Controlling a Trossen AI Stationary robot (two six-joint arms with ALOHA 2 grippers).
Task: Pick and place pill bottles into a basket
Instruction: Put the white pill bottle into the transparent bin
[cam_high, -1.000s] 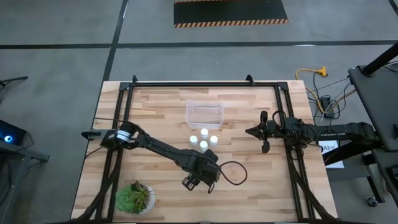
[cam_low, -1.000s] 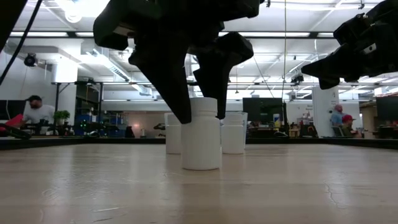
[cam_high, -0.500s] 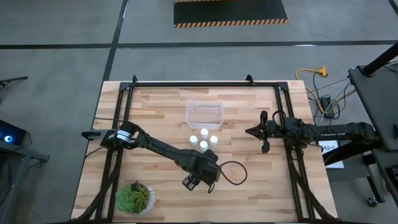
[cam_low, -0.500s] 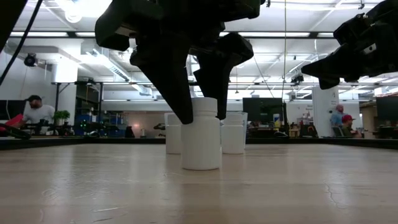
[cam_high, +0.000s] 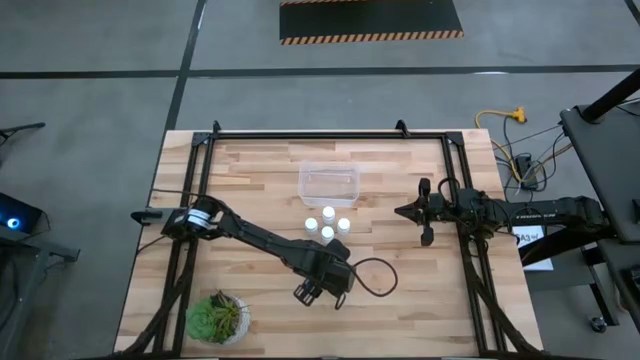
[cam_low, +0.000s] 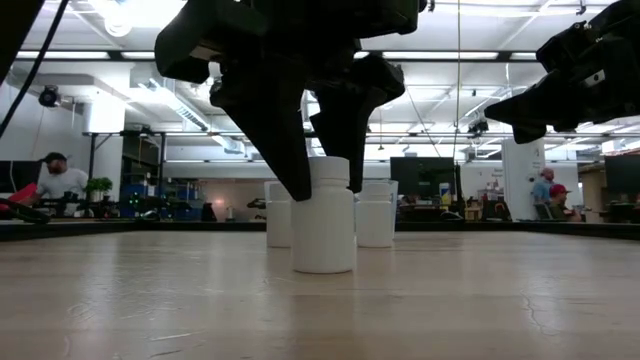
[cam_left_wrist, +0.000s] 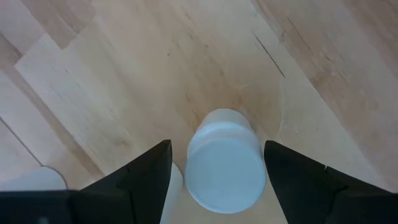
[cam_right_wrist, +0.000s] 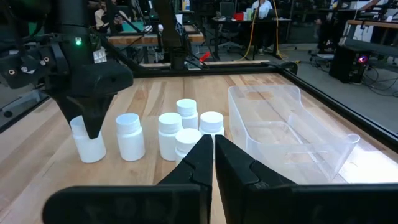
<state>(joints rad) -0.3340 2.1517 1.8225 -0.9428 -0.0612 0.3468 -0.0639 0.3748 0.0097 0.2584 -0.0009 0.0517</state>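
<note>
On the wooden counter, the clear rectangular plastic basket sits toward the far edge, middle. Just in front of it stands a cluster of small white cylindrical pill bottles. Nearer the front edge, the left gripper hangs over one more white pill bottle, a finger on each side. The green potted plant occupies the front left corner. The right gripper hovers right of the cluster.

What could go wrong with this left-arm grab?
The bottle sits off-centre between the left gripper's open fingers; closing may shove or tip it.
A neighbouring bottle stands close; a finger could knock it.
The carry to the basket crosses four clustered bottles.
Right gripper waits at the table's right.
</note>
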